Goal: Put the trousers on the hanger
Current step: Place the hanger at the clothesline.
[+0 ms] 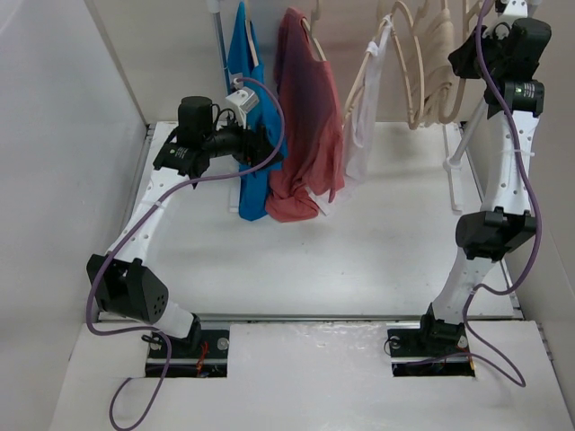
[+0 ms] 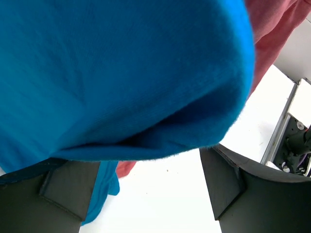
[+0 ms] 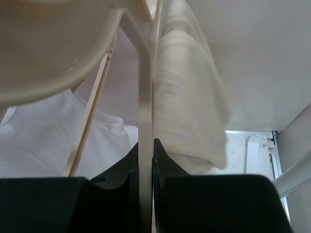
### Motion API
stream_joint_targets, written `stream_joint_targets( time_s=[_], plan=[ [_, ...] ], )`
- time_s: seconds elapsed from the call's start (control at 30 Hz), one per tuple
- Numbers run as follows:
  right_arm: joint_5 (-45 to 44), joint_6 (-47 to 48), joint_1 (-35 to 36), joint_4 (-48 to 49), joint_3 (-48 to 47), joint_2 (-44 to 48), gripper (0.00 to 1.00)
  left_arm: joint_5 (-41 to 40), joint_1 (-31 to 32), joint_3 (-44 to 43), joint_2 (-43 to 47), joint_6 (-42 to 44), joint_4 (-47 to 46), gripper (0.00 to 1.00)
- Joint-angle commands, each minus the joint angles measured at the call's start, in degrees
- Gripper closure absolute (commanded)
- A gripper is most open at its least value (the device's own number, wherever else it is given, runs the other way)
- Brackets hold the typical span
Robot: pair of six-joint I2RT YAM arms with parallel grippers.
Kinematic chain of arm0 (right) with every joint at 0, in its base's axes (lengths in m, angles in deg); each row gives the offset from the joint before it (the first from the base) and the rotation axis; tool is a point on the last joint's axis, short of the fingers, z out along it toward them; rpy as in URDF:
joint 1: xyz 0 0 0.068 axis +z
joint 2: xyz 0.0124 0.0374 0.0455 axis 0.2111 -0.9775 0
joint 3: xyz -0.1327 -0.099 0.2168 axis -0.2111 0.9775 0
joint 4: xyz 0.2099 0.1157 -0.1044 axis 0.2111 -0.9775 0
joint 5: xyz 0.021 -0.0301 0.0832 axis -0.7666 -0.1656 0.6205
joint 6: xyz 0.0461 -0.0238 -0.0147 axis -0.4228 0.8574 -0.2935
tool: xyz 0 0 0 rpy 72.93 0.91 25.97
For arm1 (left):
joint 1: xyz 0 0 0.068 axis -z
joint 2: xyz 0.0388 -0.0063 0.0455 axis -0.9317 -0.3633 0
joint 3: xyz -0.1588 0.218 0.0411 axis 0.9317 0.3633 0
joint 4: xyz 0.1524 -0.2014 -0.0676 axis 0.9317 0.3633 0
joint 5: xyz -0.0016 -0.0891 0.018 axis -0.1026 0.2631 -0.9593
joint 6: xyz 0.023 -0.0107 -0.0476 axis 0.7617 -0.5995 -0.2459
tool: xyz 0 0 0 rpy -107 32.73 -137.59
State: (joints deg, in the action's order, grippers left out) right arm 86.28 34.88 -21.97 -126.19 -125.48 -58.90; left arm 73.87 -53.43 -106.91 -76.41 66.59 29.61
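Note:
My right gripper is raised to the rack at the back right and is shut on a thin pale tan bar of the hanger. Cream, finely ribbed cloth, the trousers, hangs draped just right of that bar and touches the right finger. My left gripper is open. A blue garment hangs right over its fingertips, with nothing pinched between the fingers. In the top view the left gripper sits against the blue garment.
A red T-shirt hangs next to the blue garment. A small white garment and several bare tan hangers hang further right. A white rack pole slants down at the right. White walls enclose the table.

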Motion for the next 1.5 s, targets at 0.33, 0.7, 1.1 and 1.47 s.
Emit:
stream_joint_targets(
  time_s=[0.33,0.7,1.1,1.47],
  plan=[
    [-1.6,-3.9,-0.5,13.7,-3.8,-2.8,1.0,1.8,-0.4,-1.7,0.5,1.2,-1.5,0.23],
    [0.1,-5.0,-0.5,8.4,0.0,-1.7,1.0,2.4,-0.4,-1.8,-0.1,1.2,-1.5,0.23],
    [2.9,-5.0,-0.5,4.3,10.0,6.7,0.47,2.9,-0.4,-0.1,1.5,0.1,-2.0,0.23],
    [-0.8,-3.4,-0.5,2.9,19.6,16.6,0.11,3.4,-0.4,3.5,5.9,-0.4,-3.1,0.23]
  ],
)
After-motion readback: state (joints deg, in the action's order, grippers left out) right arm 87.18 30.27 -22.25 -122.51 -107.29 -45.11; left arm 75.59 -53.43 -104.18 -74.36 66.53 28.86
